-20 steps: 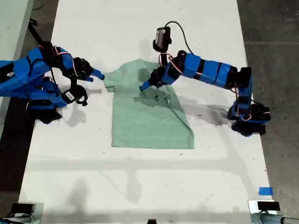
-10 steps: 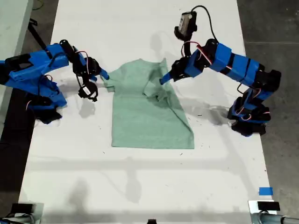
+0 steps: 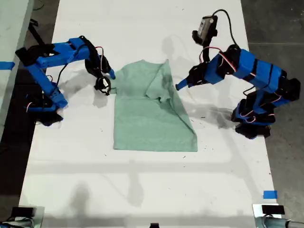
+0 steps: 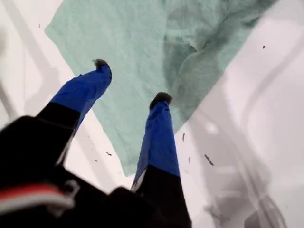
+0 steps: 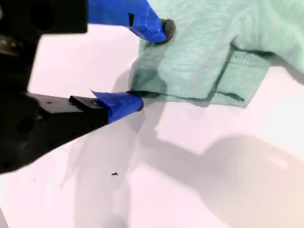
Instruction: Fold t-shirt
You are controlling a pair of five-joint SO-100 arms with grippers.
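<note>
The white tabletop (image 3: 142, 190) carries the t-shirt (image 3: 147, 114), lying flat with one sleeve already folded over its middle. Half a second ago my first tool (image 3: 183, 86) was still over that fold; now it has backed off beside the t-shirt, released. My second tool (image 3: 107, 80) stands open around the other sleeve's edge, not yet clenched.

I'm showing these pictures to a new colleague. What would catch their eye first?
The pale green t-shirt in the middle of the white table, one sleeve folded inward. Then the blue arms either side: my second pincer open at the sleeve edge on the exterior view's left, my first pincer open above the cloth's other side.
</note>
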